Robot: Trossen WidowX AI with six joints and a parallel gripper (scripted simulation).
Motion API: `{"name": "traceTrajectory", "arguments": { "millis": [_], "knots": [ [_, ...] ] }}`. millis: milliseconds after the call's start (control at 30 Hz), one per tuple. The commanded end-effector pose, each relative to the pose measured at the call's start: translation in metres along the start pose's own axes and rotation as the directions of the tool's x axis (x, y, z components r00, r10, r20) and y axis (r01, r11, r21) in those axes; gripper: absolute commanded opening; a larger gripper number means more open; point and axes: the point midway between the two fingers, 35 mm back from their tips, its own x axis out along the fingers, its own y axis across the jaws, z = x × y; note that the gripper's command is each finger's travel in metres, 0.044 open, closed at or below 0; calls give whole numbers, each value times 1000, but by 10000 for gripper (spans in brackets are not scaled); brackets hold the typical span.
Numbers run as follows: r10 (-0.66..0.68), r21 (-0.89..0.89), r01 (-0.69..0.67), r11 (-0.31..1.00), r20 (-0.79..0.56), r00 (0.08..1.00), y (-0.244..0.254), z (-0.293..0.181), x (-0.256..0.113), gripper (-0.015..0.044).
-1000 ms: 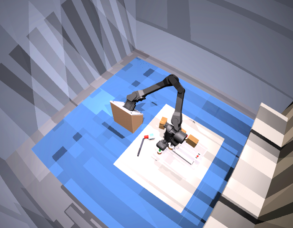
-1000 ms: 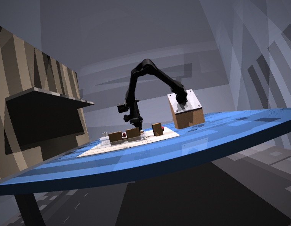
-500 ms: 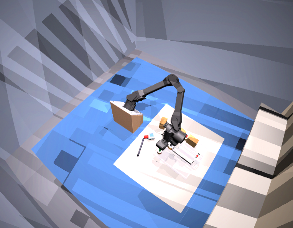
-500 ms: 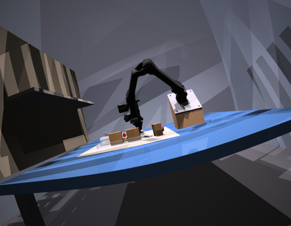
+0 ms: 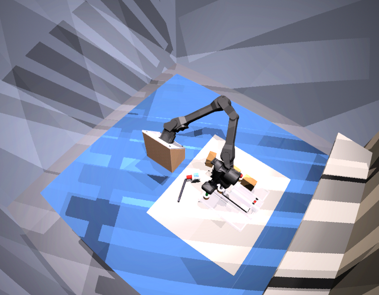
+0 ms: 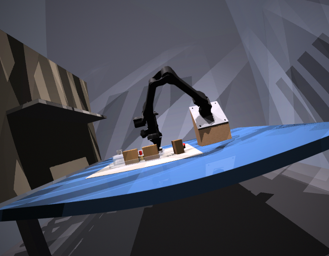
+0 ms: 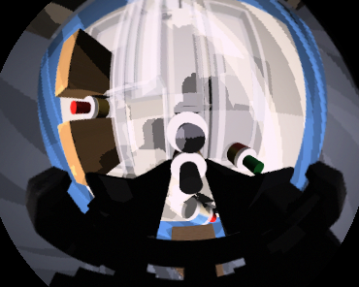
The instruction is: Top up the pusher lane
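My gripper (image 7: 187,162) (image 6: 159,148) is shut on a jar with a dark grey lid and white shoulder (image 7: 189,177). The matching jar (image 7: 187,127) (image 5: 220,189) stands directly beyond it in the clear sprung lane (image 7: 169,63), with the pusher plate (image 7: 193,103) behind it. The two jars look upright and in line, close together; their lower parts are hidden, so I cannot tell whether they touch. The low front stop and the held jar's base are hidden by the fingers and jars.
A green-capped jar (image 7: 245,156) (image 5: 206,195) is right of the lane in the wrist view. A red-capped jar (image 7: 90,107) stands left between wooden blocks (image 7: 87,63) (image 7: 90,150). A blue-labelled jar (image 5: 195,177) (image 7: 200,211) and dark rod (image 5: 181,191) lie nearer the base. Another wooden block (image 5: 210,159) (image 6: 177,146) stands nearby.
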Motion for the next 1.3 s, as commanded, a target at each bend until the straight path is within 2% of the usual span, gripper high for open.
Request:
{"name": "traceTrajectory", "arguments": {
  "millis": [0, 567, 900, 1267],
  "knots": [
    [4, -3, -4, 1000, 1, 1000, 1, 0, 0, 0],
    [4, -3, -4, 1000, 1, 1000, 0, -2, 0, 0],
    [4, -3, -4, 1000, 1, 1000, 0, -1, 0, 263],
    [3, -3, -3, 1000, 2, 1000, -1, -1, -19, 275]
  ]
}}
